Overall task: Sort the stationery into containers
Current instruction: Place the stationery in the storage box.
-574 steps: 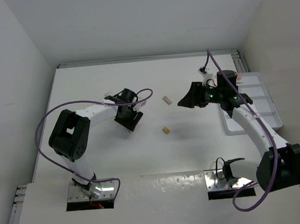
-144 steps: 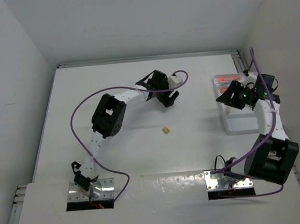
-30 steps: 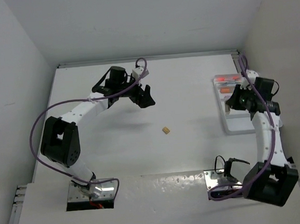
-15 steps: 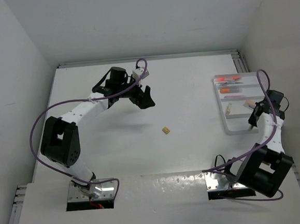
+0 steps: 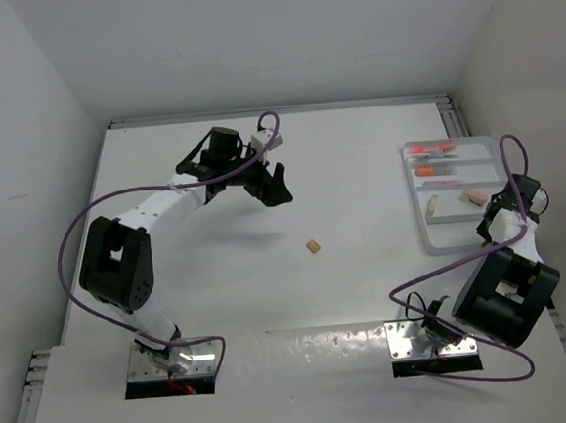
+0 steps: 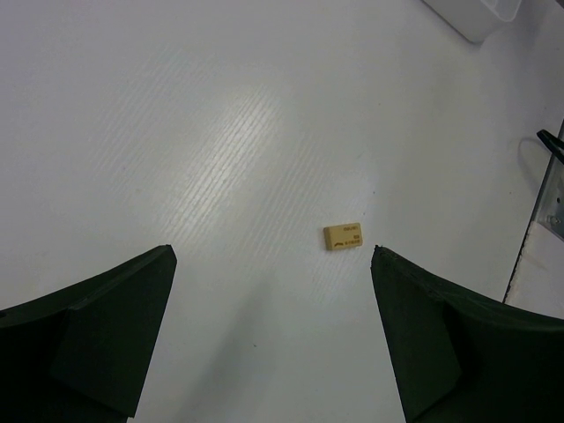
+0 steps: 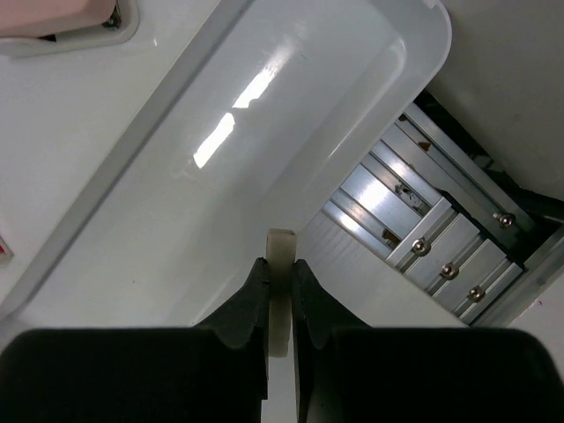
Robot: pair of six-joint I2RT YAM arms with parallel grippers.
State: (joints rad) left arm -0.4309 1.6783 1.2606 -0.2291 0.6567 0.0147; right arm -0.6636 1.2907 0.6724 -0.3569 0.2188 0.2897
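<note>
A small tan eraser (image 5: pixel 312 246) lies alone on the table; in the left wrist view the tan eraser (image 6: pixel 343 236) sits just ahead of my left gripper (image 6: pixel 273 256). That left gripper (image 5: pixel 273 187) hovers open and empty behind the eraser. The white divided tray (image 5: pixel 441 248) at the right holds orange-red pens (image 5: pixel 430 148), a pinkish-purple pen (image 5: pixel 441 159), a tan block (image 5: pixel 433 205) and a pink block (image 5: pixel 474 196). My right gripper (image 5: pixel 487 225) hangs over the tray's near right corner. In its wrist view the right gripper (image 7: pixel 280 264) is shut on a pale whitish eraser block (image 7: pixel 281 245) above the tray (image 7: pixel 352 97).
An aluminium rail (image 7: pixel 441 238) runs just past the tray's right edge, close to the side wall. A pink item (image 7: pixel 53 18) shows in a neighbouring compartment. The right arm's metal base plate (image 5: pixel 425 339) sits at the near table edge.
The right arm has moved from left of the tray to its near right corner, uncovering the pink and tan blocks. The left arm has risen and moved across the table.
</note>
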